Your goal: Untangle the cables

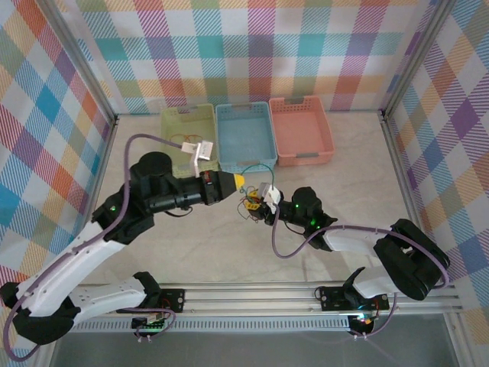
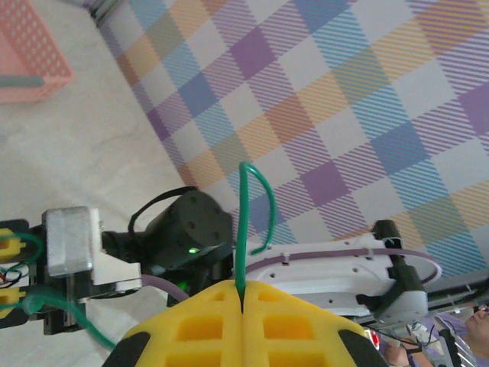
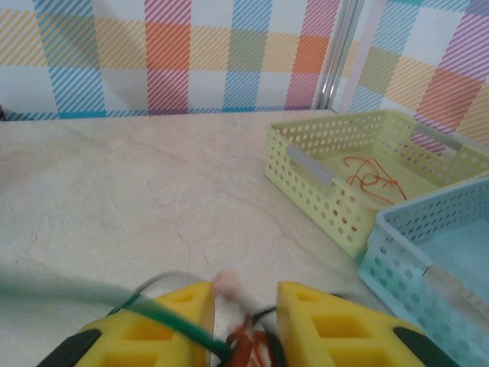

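Yellow-padded left gripper (image 2: 241, 287): pressed together, pinching the green cable (image 2: 243, 222).
Right gripper (image 3: 244, 294): part-spread around the tangle (image 3: 246, 344); whether it clamps cannot be told.
Tangle location: mid-table, between the grippers, just near of the blue basket (image 1: 220, 138).
Risk: pulling apart may cinch the knots, or the thin cable may slip free.

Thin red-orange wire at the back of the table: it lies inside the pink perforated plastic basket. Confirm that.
Not quite: the basket colour is wrong. The thin red-orange wire lies inside the pale yellow-green perforated plastic basket at the back of the table. The right wrist view shows it curled on that basket's floor, and the top external view agrees.
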You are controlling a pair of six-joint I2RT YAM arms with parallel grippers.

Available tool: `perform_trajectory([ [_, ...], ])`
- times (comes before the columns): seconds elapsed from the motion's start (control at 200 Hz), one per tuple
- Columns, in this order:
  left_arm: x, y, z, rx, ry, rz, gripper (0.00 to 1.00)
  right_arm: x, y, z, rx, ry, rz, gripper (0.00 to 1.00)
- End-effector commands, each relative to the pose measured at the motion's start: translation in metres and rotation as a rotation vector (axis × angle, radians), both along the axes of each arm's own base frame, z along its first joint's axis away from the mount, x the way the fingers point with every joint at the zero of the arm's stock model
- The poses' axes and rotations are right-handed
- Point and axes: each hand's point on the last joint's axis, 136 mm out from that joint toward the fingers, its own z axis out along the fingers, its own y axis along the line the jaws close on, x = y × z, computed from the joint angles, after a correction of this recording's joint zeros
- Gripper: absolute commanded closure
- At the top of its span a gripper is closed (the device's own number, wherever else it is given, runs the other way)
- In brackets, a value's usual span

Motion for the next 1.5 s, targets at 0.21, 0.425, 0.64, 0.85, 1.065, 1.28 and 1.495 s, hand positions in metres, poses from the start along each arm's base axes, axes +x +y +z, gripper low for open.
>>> perform_trajectory([
  [0.21,-0.018,0.041,0.051,-0.027,-0.176,0.085,1.0,0.006,0.0,-0.021,-0.074,0.067,-0.019,0.71],
  [0.425,-0.025,0.066,0.068,-0.028,-0.243,0.151,1.0,0.012,-0.001,-0.026,-0.096,0.085,-0.047,0.71],
  [0.64,-0.031,0.092,0.08,-0.017,-0.299,0.219,1.0,0.018,-0.004,-0.03,-0.113,0.089,-0.086,0.71],
  [0.85,-0.039,0.112,0.081,-0.01,-0.329,0.26,1.0,0.03,-0.012,-0.034,-0.136,0.102,-0.166,0.71],
  [1.065,-0.033,0.112,0.063,0.033,-0.313,0.281,1.0,0.039,-0.022,-0.035,-0.122,0.131,-0.214,0.68],
  [1.28,-0.007,0.089,0.023,0.125,-0.256,0.291,1.0,0.023,-0.019,-0.017,-0.047,0.073,-0.143,0.58],
  [1.495,0.031,0.058,-0.045,0.273,-0.138,0.314,1.0,-0.009,-0.01,0.004,0.026,-0.034,-0.009,0.58],
])
